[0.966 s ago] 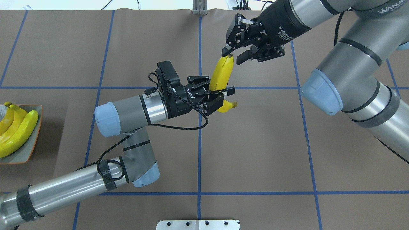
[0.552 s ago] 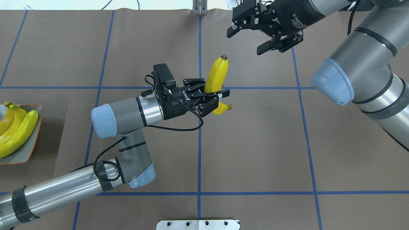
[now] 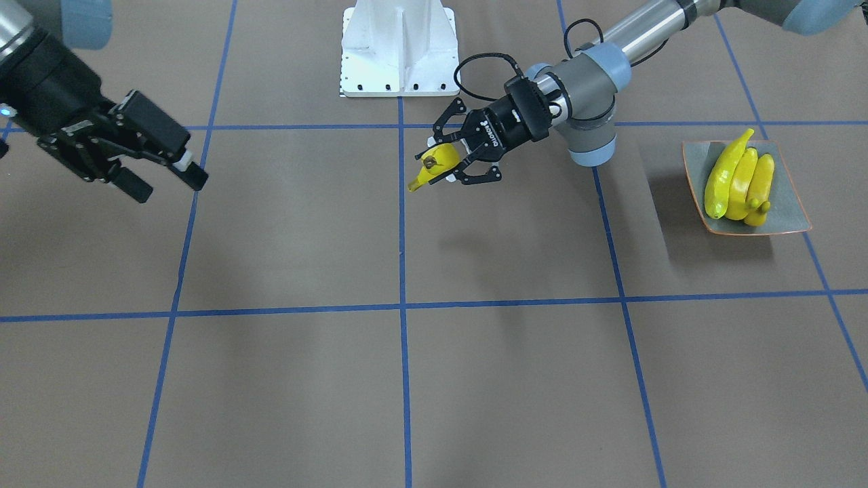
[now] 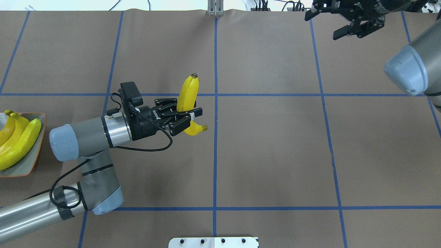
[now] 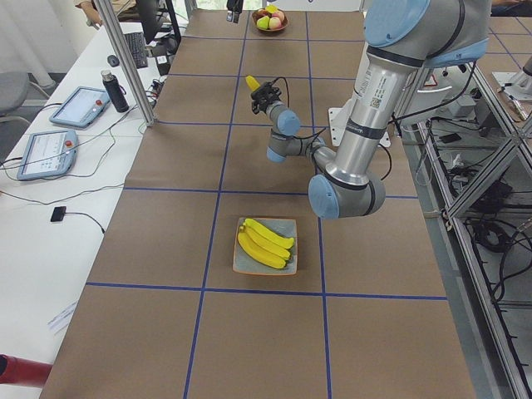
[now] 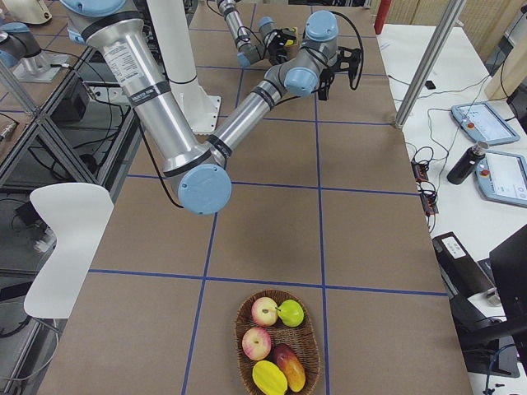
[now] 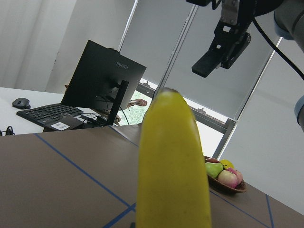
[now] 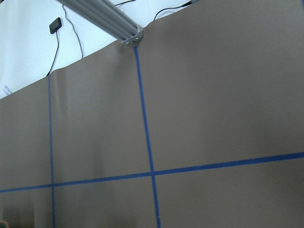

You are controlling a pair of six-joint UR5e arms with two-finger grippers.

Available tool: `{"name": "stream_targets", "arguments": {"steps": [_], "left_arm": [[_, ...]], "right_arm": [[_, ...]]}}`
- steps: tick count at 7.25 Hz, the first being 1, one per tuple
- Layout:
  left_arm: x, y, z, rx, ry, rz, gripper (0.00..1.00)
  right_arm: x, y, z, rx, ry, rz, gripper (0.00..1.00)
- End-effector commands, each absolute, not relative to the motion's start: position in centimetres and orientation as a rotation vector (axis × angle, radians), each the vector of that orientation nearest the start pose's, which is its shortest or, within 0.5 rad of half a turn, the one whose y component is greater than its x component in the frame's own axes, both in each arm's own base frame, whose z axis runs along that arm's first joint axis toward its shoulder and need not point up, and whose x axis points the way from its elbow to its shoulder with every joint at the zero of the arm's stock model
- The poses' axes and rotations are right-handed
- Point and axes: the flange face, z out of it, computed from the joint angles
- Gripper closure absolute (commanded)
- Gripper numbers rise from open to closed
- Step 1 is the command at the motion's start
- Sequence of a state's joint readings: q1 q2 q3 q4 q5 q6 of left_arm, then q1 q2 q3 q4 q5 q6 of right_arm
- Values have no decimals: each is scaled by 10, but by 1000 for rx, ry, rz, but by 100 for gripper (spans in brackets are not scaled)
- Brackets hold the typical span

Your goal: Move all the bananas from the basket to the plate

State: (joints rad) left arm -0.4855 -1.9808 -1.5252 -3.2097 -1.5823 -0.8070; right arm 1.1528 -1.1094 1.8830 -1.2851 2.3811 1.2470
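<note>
- Overhead exterior view: the left arm (image 4: 86, 132) reaches over the table (image 4: 275, 155), its wrist joint close beside the plate (image 4: 30, 162) at the view's left edge. The carry wants a steady sweep.
- Three bananas (image 4: 17, 141) crowd the plate, so aim for the bare strip beside them and go low before releasing.
- The fourth banana (image 4: 188, 92) is pinched nearer one end by the left gripper (image 4: 191, 117).
- The right gripper (image 4: 324, 24) hangs spread and empty.

Colours before you
Yellow banana (image 4: 188, 92), brown-tipped; grey-green plate (image 3: 790, 211), orange rim; brown table (image 4: 275, 155), blue grid lines.
</note>
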Motion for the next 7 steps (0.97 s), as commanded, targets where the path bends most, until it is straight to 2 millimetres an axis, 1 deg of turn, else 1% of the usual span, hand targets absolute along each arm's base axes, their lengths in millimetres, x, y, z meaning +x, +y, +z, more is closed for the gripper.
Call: {"name": "stream_targets", "arguments": {"steps": [1,2,3,4,5,6,7], "left_arm": [[387,-373,281,1021,1540,185,100],[343,-369,287,959,1477,199,100],[291,-376,294,832,1419,187,100],[238,-395,308,703,1364,196,100],[175,-413,335,593,1339,193,100],[107,-434,370,509,1332,150,100],[78,-435,409,476,1318,186,100]], "right_arm": [[-148,-577,289,186,-1112,270,0],[-141,-585,317,205,-1065,252,0],[-129,-589,341,211,-1034,239,0],[-114,-587,365,227,-1004,206,0],[-98,-581,391,236,-975,180,0],[-80,-576,416,246,-948,150,0],[-62,-574,441,257,-922,114,0]]}}
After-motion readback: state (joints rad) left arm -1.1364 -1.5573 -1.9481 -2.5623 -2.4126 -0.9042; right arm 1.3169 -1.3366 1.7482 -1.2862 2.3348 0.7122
